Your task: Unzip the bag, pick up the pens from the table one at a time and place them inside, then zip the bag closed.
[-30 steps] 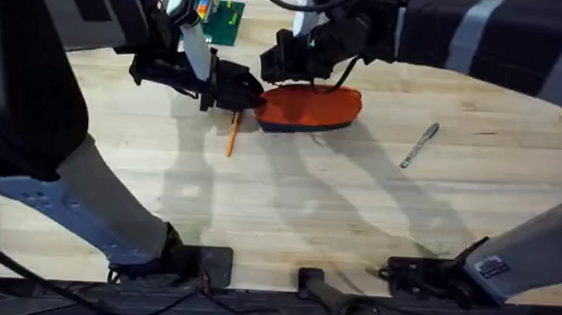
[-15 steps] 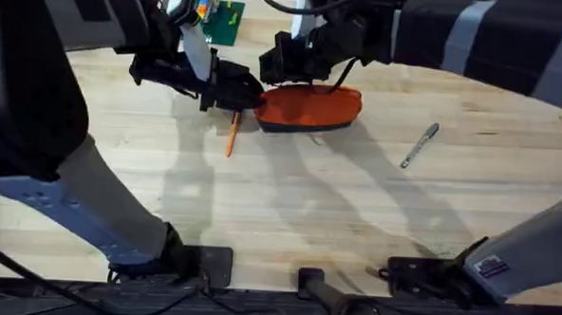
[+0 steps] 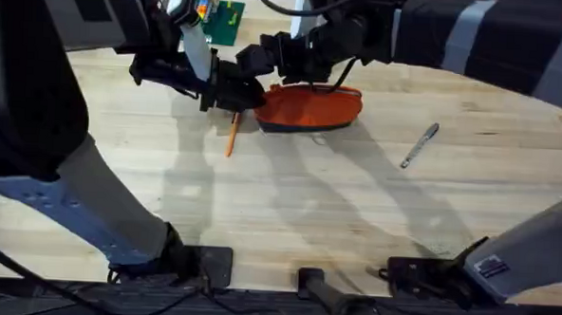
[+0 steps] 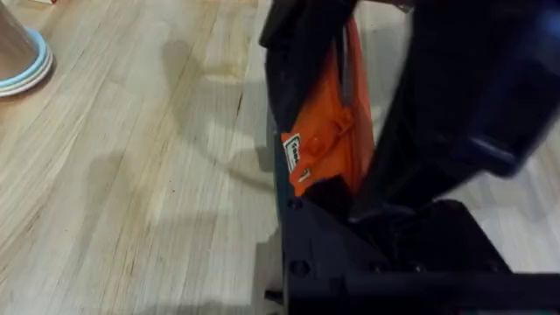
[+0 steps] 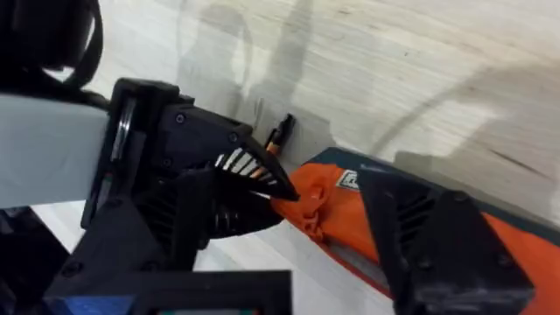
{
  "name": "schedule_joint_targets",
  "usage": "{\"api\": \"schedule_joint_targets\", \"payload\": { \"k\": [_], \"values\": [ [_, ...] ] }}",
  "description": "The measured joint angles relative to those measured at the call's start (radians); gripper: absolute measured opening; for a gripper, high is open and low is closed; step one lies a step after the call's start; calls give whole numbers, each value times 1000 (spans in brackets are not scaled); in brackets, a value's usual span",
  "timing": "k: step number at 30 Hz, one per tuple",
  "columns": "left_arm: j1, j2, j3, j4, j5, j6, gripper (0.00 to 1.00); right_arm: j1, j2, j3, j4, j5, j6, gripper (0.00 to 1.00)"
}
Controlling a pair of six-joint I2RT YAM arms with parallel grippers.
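I have the left tool (image 3: 249,95) pinching the left end of the bag (image 3: 312,108), its black fingers (image 5: 249,188) pressed together on the orange fabric by the small white label, as the right wrist view shows plainly; the right tool (image 3: 266,62) sits just above that same end, over the zipper line, and its fingers are spread wide; in the left wrist view the bag (image 4: 328,140) hangs close in front of my left tool, orange with its label showing and a dark edge beside it; the bag lies on the tabletop (image 3: 289,196) toward the far middle, its navy strip along the near edge; the orange pen (image 3: 232,134) lies on the tabletop just beside the bag's left end, below my left tool, its black end tucked near the fingers; the silver-grey pen (image 3: 419,145) lies well apart to the right of the bag, slanted; a green item (image 3: 222,20) rests at the far edge behind the left arm.
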Motion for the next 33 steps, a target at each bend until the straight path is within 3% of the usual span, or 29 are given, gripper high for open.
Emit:
{"api": "schedule_joint_targets", "payload": {
  "k": [18, 33],
  "values": [
    [0, 0, 0, 0, 0, 0, 42, -16, -45, 2, -24, -7, -138, 996],
    [0, 0, 0, 0, 0, 0, 42, -117, -232, 2, -201, -7, -274, 996]
  ]
}}
